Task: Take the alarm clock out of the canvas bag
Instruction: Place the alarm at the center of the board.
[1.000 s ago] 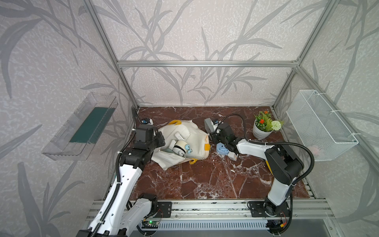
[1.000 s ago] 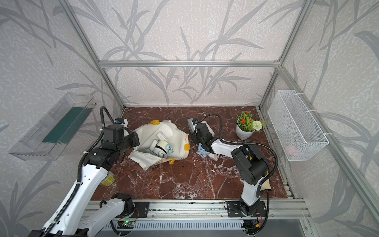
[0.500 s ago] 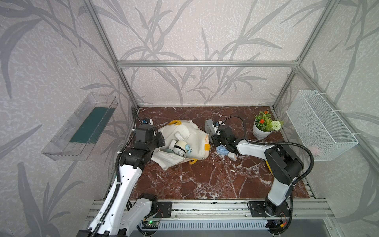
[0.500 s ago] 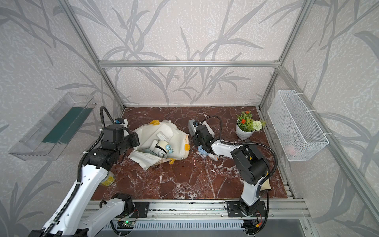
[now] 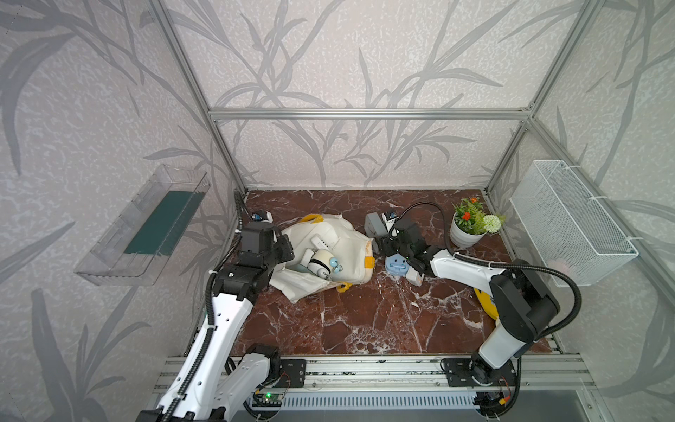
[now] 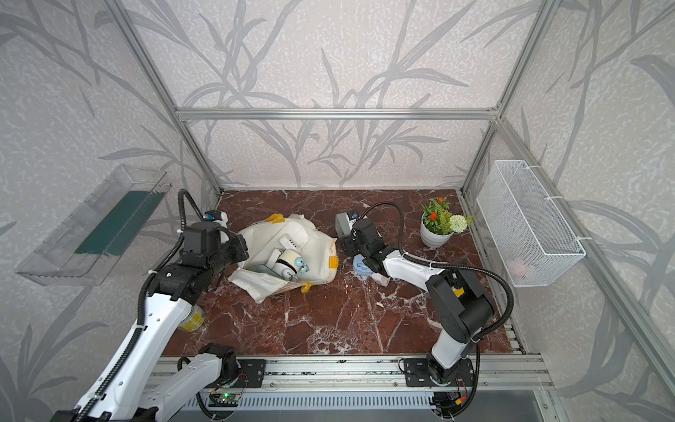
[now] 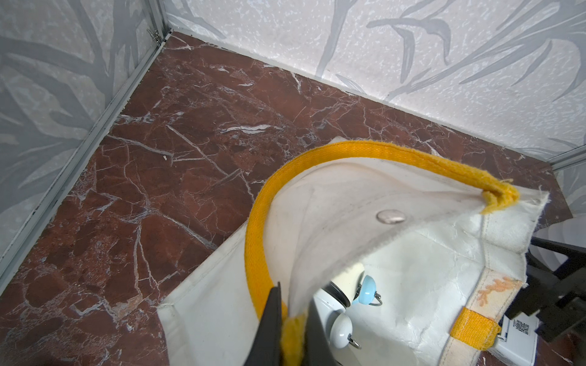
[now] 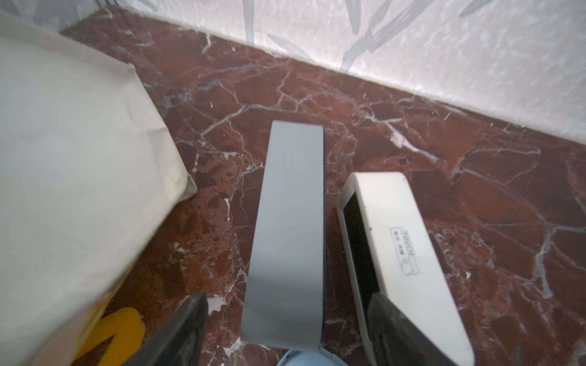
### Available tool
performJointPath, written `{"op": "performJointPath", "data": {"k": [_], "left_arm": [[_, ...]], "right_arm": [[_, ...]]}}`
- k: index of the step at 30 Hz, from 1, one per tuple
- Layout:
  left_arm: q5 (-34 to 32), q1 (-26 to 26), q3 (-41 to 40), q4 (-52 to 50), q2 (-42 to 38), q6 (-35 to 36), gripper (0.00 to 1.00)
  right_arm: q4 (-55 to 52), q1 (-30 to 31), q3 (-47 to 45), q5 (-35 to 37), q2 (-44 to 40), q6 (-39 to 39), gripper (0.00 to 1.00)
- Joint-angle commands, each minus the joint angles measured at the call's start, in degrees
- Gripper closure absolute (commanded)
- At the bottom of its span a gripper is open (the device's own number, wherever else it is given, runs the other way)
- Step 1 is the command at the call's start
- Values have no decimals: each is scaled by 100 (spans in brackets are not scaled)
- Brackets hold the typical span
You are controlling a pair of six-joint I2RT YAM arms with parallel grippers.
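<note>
left gripper [image 7: 293, 323] clamps cream canvas bag's [image 5: 347, 237] yellow strap [image 7: 348, 152] | right gripper [image 8: 288, 317] fingers apart astride upright grey slab [image 8: 290, 206] | we risk 1 finger tipping it

Slumped canvas bag [image 6: 292, 237] mid-frame on the marble table [image 6: 347, 321].
An alarm clock [image 6: 288, 257] with pale blue bells lies in its open mouth. The left gripper [image 6: 244, 252] meets the bag's left edge, and the right gripper [image 6: 345, 244] is just right of it, below a grey box [image 6: 342, 223].
</note>
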Motion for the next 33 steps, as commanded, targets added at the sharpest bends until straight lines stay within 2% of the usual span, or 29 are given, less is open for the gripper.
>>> {"op": "performJointPath", "data": {"k": [1,15,25,30,33], "left_arm": [[-67,45,-36,-70,-118,-3,100],[-13,45,-97,49,-171,-25,100],[-37,45,-155,166,-213,-26,100],[-29,45,-175,234,-233,-51,100],[-1,45,-206,305,-228,-80,100]], "right_arm": [[193,-25,-135,-19,-374,155,17],[6,135,-393,-399,-1507,1035,15],[-68,1063,-655,63,-2003,1147,15],[65,1740,-820,288,-1950,1158,18],[120,2055,-846,153,-1736,1244,21]]}}
